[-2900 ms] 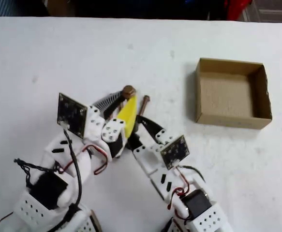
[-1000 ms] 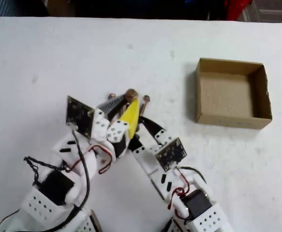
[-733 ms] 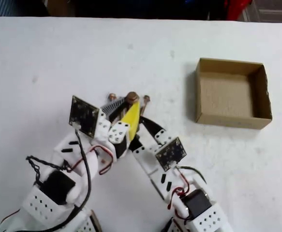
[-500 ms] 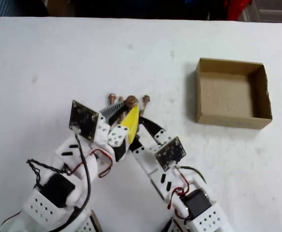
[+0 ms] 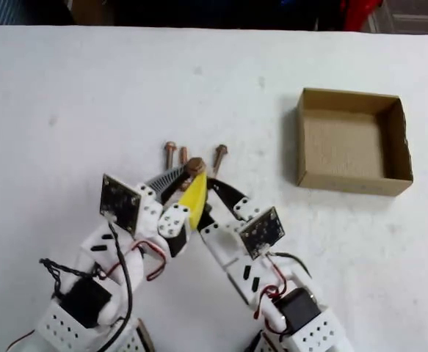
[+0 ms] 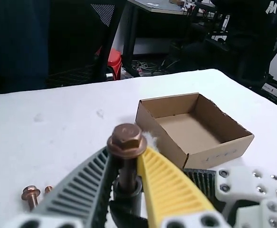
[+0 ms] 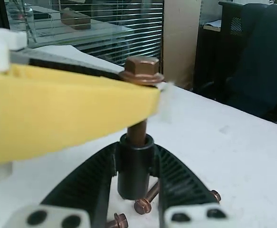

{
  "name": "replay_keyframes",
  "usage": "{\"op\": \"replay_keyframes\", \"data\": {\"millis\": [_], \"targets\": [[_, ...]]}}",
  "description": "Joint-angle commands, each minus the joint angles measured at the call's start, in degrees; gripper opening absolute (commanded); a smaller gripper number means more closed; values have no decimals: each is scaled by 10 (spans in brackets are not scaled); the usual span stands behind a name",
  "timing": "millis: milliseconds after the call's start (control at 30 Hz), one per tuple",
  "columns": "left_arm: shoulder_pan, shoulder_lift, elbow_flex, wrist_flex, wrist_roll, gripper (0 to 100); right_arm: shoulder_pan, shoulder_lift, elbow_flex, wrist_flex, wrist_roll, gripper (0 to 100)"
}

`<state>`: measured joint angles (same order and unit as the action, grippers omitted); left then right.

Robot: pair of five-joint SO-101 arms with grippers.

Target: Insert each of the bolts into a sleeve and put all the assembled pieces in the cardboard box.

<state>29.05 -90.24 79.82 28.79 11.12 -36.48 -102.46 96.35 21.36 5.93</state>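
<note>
My left gripper (image 5: pixel 191 176) (image 6: pixel 126 159), with one grey and one yellow finger, is shut on a copper bolt (image 5: pixel 194 166) (image 6: pixel 126 138) held head up. The bolt's shaft (image 7: pixel 139 127) goes down into the mouth of a black sleeve (image 7: pixel 135 164) (image 6: pixel 127 197). My right gripper (image 7: pixel 135 161) (image 5: pixel 209 205), with black fingers, is shut on that sleeve just above the table. Three loose bolts (image 5: pixel 170 152) (image 5: pixel 183 155) (image 5: pixel 219 155) lie on the white table just beyond the grippers. The open cardboard box (image 5: pixel 349 182) (image 6: pixel 214 147) sits to the right, with nothing inside it.
The two arms meet in a V near the table's front middle. Loose bolts (image 7: pixel 145 203) (image 6: pixel 31 194) lie close under the held parts. White table stretches between the grippers and the box. Chairs and desks stand in the room behind.
My left gripper has drawn back toward the arms' bases with the bolt, uncovering the loose bolts behind it. The right arm has hardly moved.
</note>
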Motion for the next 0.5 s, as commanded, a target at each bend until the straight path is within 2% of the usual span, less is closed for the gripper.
{"op": "replay_keyframes", "data": {"millis": [0, 367, 467], "targets": [[6, -15, 9, -2, 6, 24, 3, -7, 4, -3, 7, 17], [5, -15, 45, -5, 6, 25, 3, -7, 4, -3, 6, 17], [5, -15, 46, -4, 6, 83, 3, -7, 4, -2, 7, 17]]}}
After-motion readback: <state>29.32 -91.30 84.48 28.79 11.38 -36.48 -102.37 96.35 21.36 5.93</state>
